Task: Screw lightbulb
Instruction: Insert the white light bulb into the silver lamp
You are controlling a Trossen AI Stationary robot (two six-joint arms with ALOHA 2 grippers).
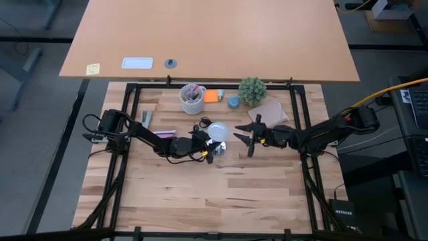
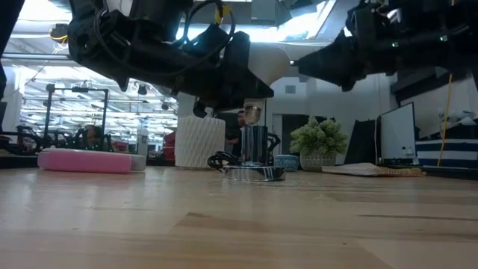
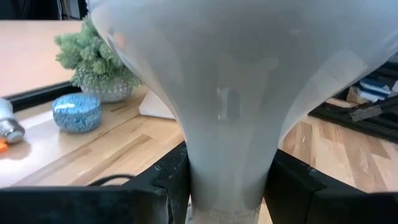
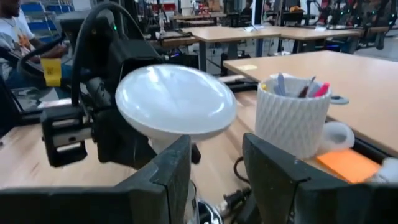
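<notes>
I have the left pincer (image 1: 208, 151) clamped on the lightbulb (image 1: 217, 131) by its neck, base down, just above the socket (image 2: 255, 172) for threading, while my right pincer (image 1: 249, 136) waits open beside it.

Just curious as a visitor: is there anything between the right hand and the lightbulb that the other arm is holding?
Nothing. In the high view only bare tabletop shows in the short stretch between the open right hand and the lightbulb, which the left hand grips.
</notes>
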